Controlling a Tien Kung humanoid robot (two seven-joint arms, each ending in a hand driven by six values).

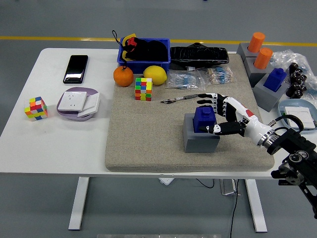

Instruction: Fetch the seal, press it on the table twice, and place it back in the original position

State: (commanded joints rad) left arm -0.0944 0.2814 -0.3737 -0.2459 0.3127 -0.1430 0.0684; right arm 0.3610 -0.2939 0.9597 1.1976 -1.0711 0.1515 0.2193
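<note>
At centre right of the frame, the right robot hand (pixel 214 113) spreads wide around the blue block-shaped seal (pixel 203 119), which sits in its grey square holder (pixel 200 138) on the beige felt mat (pixel 148 134).

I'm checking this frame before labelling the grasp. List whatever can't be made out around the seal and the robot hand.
- Head view: whether the right robot hand actually touches the blue seal; its fingers cover the seal's far right side.
- Head view: the seal's lower part, sunk in the grey holder.
- Head view: the left arm, out of frame.
- Head view: contents of the blue bin, hidden by black items.
</note>
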